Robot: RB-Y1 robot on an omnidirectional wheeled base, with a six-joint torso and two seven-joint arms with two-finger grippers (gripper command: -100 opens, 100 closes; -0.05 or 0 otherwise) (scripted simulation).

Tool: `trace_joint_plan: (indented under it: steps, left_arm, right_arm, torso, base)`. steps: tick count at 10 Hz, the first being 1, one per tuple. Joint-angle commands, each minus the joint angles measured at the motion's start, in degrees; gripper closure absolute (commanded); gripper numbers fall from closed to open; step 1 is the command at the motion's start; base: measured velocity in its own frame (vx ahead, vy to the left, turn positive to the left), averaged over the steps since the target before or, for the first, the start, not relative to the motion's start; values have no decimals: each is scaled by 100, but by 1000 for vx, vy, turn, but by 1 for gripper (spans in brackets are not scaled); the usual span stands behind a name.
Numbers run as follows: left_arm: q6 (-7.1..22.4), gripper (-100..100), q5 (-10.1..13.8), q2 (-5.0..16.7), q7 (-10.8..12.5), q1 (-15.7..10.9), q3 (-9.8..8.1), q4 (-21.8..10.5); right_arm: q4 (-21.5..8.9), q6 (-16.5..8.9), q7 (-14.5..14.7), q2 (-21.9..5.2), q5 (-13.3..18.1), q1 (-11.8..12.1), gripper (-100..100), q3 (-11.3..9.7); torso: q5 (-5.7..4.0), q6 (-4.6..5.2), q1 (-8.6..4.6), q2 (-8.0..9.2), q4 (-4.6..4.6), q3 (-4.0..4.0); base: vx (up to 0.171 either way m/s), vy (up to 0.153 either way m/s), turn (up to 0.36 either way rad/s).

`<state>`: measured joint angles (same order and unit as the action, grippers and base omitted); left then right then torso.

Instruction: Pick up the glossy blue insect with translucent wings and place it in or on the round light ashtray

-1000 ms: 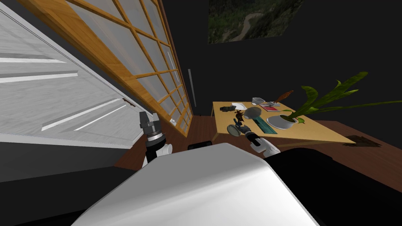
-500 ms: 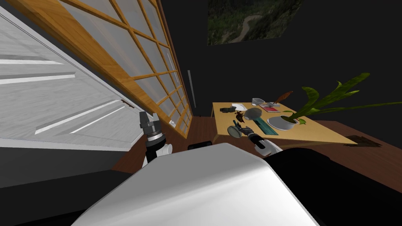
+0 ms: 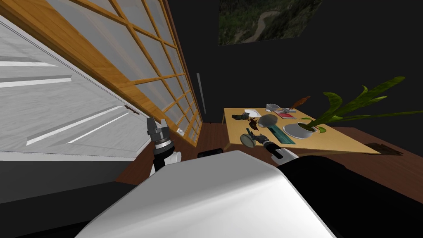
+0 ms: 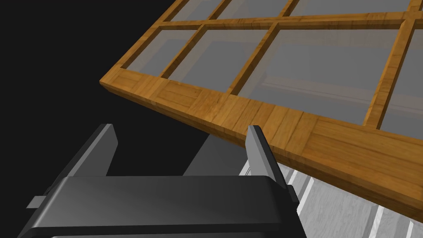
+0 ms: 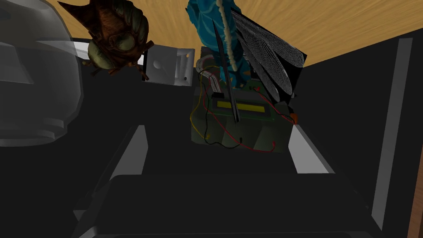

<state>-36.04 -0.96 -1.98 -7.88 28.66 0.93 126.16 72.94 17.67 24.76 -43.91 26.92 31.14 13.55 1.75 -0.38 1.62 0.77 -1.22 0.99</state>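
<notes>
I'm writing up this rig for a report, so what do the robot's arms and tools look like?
The left tool and right tool are alike: a dark, boxy body with two thin, light grey, blade-like fingers. Behind each, a dark joint leads to a white forearm.

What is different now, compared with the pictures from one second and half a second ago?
My right arm has moved slightly, and my own view has shifted a little; the table slides right with it. Nothing was gripped or released. The right gripper stays open just short of the blue insect, and the left gripper stays open, raised at my left.
</notes>
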Motion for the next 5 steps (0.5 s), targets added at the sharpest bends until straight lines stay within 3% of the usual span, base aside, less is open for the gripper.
trace_joint_plan:
  steps: [1, 5]
  left_arm:
    - [0, 0, 0, 0, 0, 0, 0, 0]
    - [0, 0, 0, 0, 0, 0, 0, 0]
  right_arm:
    - [0, 0, 0, 0, 0, 0, 0, 0]
    - [0, 0, 0, 0, 0, 0, 0, 0]
  torso:
    - [0, 0, 0, 0, 0, 0]
    - [0, 0, 0, 7, -2, 4]
  base:
    - [0, 0, 0]
    - [0, 0, 0]
